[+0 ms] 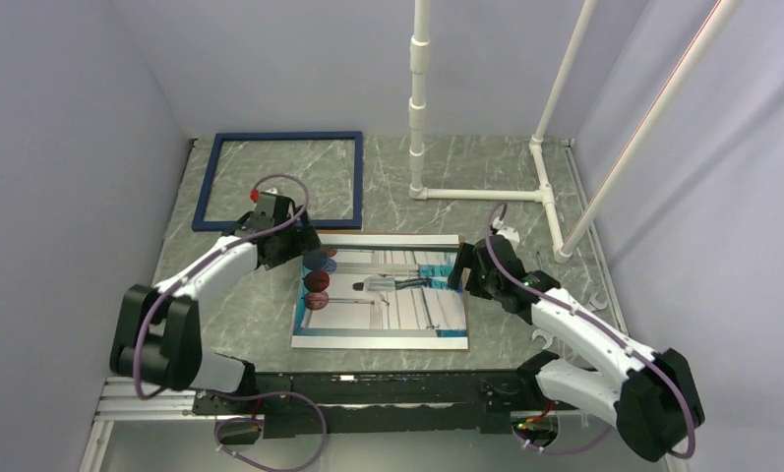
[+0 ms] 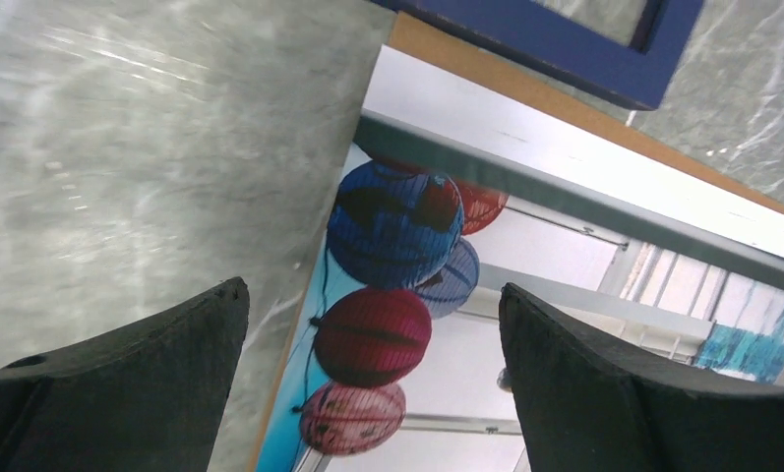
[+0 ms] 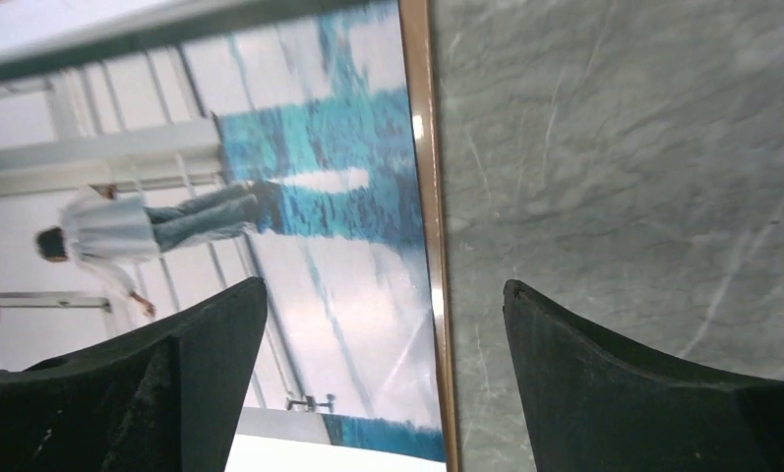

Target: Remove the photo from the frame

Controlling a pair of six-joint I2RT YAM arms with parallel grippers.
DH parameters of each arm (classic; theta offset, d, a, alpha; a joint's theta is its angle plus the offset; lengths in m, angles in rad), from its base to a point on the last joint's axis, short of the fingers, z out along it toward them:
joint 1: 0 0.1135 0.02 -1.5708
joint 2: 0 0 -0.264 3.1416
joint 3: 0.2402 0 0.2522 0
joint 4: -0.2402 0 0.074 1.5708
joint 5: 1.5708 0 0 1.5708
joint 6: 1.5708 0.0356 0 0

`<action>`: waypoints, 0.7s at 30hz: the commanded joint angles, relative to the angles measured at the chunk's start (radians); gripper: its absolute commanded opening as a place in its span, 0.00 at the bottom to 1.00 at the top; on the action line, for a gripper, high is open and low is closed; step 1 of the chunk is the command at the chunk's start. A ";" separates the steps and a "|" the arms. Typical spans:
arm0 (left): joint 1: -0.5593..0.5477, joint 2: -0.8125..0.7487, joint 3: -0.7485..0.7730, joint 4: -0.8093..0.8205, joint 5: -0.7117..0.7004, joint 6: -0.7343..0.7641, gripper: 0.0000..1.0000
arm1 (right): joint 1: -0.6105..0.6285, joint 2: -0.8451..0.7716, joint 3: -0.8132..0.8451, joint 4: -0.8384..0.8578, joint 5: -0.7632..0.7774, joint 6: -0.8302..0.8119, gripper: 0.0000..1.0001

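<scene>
The photo (image 1: 388, 295) lies flat, picture side up, on the grey marbled table (image 1: 525, 187) between the two arms. The navy frame (image 1: 279, 180) lies empty behind it at the far left, apart from it. My left gripper (image 1: 307, 248) is open above the photo's left far corner; in its wrist view its jaws straddle the left edge beside the red and blue balls (image 2: 392, 285), and a frame corner (image 2: 604, 54) shows. My right gripper (image 1: 458, 270) is open over the photo's right edge (image 3: 432, 275), near the figure (image 3: 132, 231).
A white pipe stand (image 1: 486, 192) rises from the table behind the photo at the right. Grey walls close in both sides. A black and aluminium rail (image 1: 368, 388) carrying the arm bases runs along the near edge.
</scene>
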 commanded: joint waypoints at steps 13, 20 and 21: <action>-0.009 -0.738 0.206 -0.314 0.083 0.180 0.99 | -0.004 -0.338 0.382 -0.382 0.146 -0.134 0.97; -0.009 -0.930 0.240 -0.312 0.121 0.161 0.99 | -0.005 -0.478 0.524 -0.454 0.158 -0.200 1.00; -0.008 -0.950 0.237 -0.310 0.127 0.159 0.99 | -0.004 -0.502 0.539 -0.456 0.160 -0.212 1.00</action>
